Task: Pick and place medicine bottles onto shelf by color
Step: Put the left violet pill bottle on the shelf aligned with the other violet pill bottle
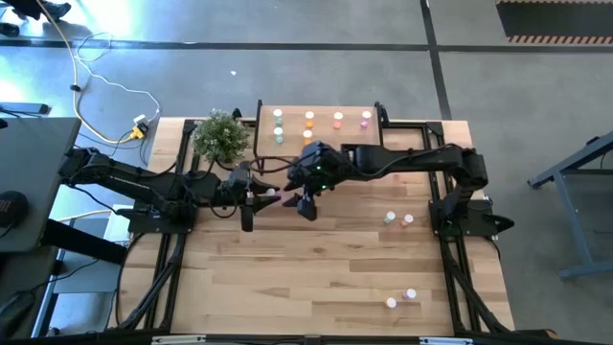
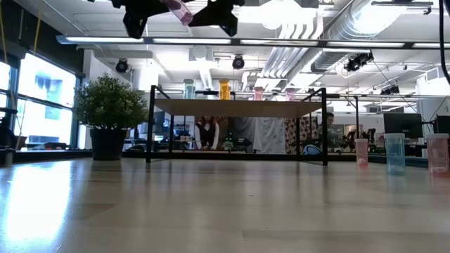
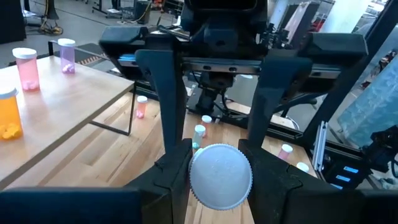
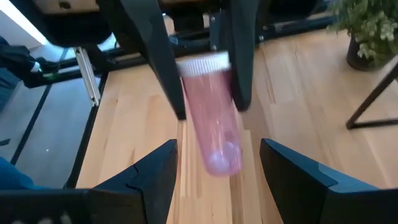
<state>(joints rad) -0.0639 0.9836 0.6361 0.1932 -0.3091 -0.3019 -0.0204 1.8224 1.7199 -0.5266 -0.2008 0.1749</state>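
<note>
A pink bottle (image 4: 210, 121) with a white cap (image 3: 221, 176) is held in the air between my two grippers, in front of the shelf (image 1: 321, 134). My left gripper (image 1: 251, 198) is shut on it. My right gripper (image 4: 217, 163) faces it from the table's right, open. Its fingers stand on either side of the bottle's bottom end and do not touch it. The bottle also shows at the top of the low view (image 2: 179, 10). Green, orange and pink bottles (image 1: 309, 119) stand upright on the shelf board. Several more bottles (image 1: 398, 219) stand on the table at the right. My left gripper pinches the pink bottle at its cap end (image 4: 200, 78) between its two fingers (image 3: 177, 168), one on each side. The fingers come about level from the table's left. The bottle is lifted clear of the table, its cap toward my left wrist and its bottom end toward my right gripper.
A potted plant (image 1: 220, 134) stands by the shelf's left end. Two bottles (image 1: 400, 299) stand near the table's front right. The shelf's black legs (image 2: 150, 123) stand just beyond the grippers. Bare tabletop (image 1: 287, 278) lies in front of them.
</note>
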